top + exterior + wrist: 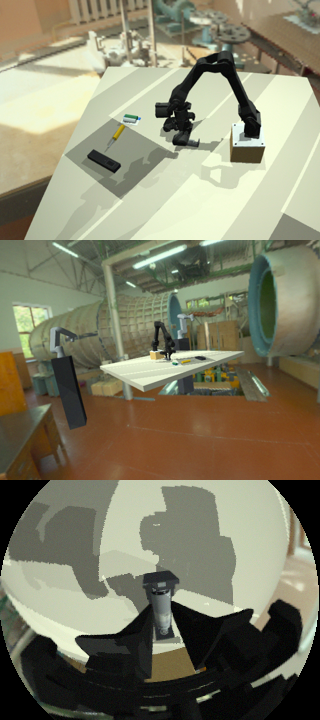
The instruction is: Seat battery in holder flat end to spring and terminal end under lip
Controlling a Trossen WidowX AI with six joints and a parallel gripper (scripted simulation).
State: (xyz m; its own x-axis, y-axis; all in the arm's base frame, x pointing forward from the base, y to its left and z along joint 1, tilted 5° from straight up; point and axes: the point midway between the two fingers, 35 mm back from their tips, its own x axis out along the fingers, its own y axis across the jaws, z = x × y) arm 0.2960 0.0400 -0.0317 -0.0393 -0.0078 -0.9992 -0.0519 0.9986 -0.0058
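Observation:
The battery (161, 604), a grey cylinder, lies lengthwise in the small dark holder (161, 577) (198, 142). In the wrist view its upper end is at the holder's raised dark end wall. A small round metal part shows at its lower end, above the dark holder floor. Whether that end presses on the spring, and whether the other is fully under the lip, I cannot tell. My gripper (161, 605) is slightly open, its black fingertips low and close along both sides of the battery. Any remaining contact is too small to tell. In the top view the gripper covers much of the holder.
A yellow screwdriver (118, 132) (186, 361), a long black device (103, 160) (200, 358) and a green and a white cylinder (131, 117) (129, 120) on a small white card lie left of the arm in the top view. The arm's base stands on a box (246, 154) (155, 355).

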